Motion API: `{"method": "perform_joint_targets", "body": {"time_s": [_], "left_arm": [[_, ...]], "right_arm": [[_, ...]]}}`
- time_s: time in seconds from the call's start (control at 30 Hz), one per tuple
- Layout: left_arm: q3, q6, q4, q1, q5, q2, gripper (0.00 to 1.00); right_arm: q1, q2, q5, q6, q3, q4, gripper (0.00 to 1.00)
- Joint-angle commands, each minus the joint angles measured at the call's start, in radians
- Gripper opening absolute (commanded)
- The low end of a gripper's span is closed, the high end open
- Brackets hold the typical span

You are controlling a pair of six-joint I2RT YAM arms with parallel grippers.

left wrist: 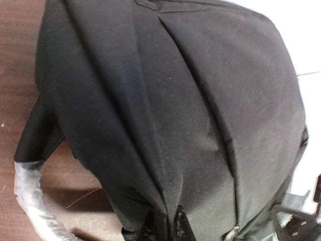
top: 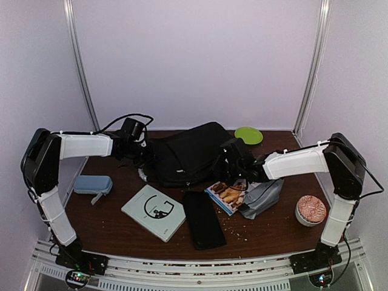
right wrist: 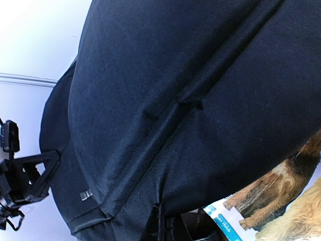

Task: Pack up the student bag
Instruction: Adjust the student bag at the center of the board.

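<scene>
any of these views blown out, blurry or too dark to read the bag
Top external: even light, sharp, but the student bag is a near-featureless dark mass. Left wrist: bag fills the frame, slightly soft; wall at right blown out. Right wrist: weave crisp with a bluish cast; wall at upper left overexposed.

The student bag (top: 188, 154) is plain black; the bench (top: 115, 239) is dark brown. The plate (top: 248, 134) is lime green, the pouch (top: 265, 197) grey, the flat case (top: 204, 219) black. The bowl (top: 311, 210) has a red-and-white pattern, and the booklet (top: 227, 195) shows tan dogs.
</scene>
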Motion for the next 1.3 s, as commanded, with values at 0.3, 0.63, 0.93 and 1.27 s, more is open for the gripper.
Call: {"method": "perform_joint_targets", "body": {"time_s": [0.3, 0.63, 0.93, 1.27], "left_arm": [[0.308, 0.159, 0.050, 0.095, 0.138, 0.189, 0.00], [0.400, 0.221, -0.012, 0.116, 0.159, 0.242, 0.49], [0.253, 0.255, -0.103, 0.102, 0.038, 0.001, 0.89], [-0.053, 0.137, -0.058, -0.148, -0.187, -0.214, 0.81]], "right_arm": [[0.045, -0.010, -0.122, -0.092, 0.087, -0.005, 0.54], [0.005, -0.130, -0.061, -0.345, 0.082, -0.169, 0.69], [-0.079, -0.211, 0.006, -0.494, 0.061, -0.232, 0.69], [-0.074, -0.123, -0.049, -0.501, 0.100, -0.210, 0.64]]}}
